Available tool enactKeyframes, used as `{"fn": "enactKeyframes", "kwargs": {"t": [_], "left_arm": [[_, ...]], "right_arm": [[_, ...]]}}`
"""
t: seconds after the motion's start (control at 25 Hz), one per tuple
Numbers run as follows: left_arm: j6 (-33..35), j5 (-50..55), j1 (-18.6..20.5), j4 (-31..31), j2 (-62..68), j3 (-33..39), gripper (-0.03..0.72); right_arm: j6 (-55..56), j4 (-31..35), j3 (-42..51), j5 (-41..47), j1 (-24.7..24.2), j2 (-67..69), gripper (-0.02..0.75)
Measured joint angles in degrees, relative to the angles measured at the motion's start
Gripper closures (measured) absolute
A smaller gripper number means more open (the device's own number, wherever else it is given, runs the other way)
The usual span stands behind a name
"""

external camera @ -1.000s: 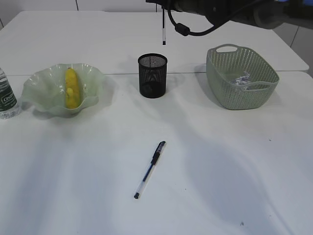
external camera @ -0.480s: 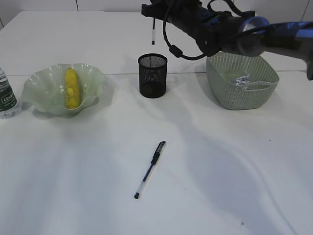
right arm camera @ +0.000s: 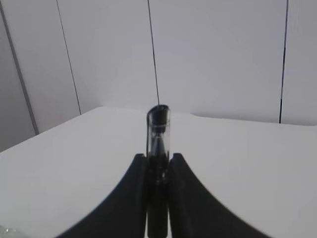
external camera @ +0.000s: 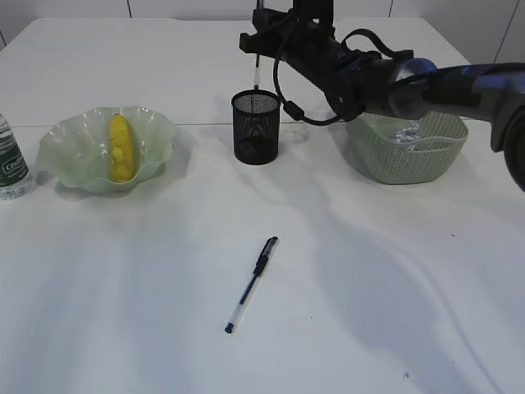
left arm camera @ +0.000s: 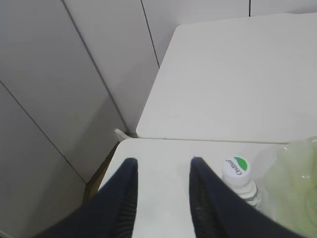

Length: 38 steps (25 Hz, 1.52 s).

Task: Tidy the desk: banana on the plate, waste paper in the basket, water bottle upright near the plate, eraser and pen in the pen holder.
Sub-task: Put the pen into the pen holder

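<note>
The pen (external camera: 257,72) hung upright in the right gripper (external camera: 259,39), its lower tip just above the rim of the pen holder (external camera: 256,126). Half a second before, it had hung a little higher, with a clear gap over the cup, and a second before, it had been higher and further right; the arm had swung leftward and lowered. The right gripper's narrow jaws pinched the pen's barrel.

A second pen (external camera: 252,283) lay flat on the desk (external camera: 123,287), well in front of the holder, unmoved across the frames. The banana (external camera: 120,147) lay in the plate (external camera: 66,152) at the left, and the water bottle (external camera: 11,164) stood upright just beside the plate at the left edge. The waste paper (external camera: 408,131) sat inside the basket (external camera: 408,152) at the right, partly hidden by the right arm crossing in front of it.

The right wrist view showed the pen (right arm camera: 158,148) clamped between the two dark fingers (right arm camera: 133,188), its end pointing toward the wall, which the exterior view showed only from the side. The left wrist view showed the left gripper (left arm camera: 161,163) partly open and holding nothing, hovering over the desk's corner beside the bottle's white cap (left arm camera: 237,168) and the plate's edge (left arm camera: 297,183); this gripper was outside the exterior view.
</note>
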Motion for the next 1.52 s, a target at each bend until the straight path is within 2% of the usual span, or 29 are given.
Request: {"fn": "enactKeyframes", "kwargs": {"t": [0.96,1.32,1.52], "left_arm": [[0.0,-1.57,0.0,0.75,0.0,0.0,0.447],[0.0,-2.87,0.0,0.84,0.0,0.0,0.447],[0.0,-2.87,0.0,0.84,0.0,0.0,0.447]], "right_arm": [[-0.08,0.0,0.0,-5.83,0.0,5.68,0.654],[-0.2,0.0,0.0,-5.61,0.0,5.68,0.556],[-0.2,0.0,0.0,-5.61,0.0,5.68,0.541]]}}
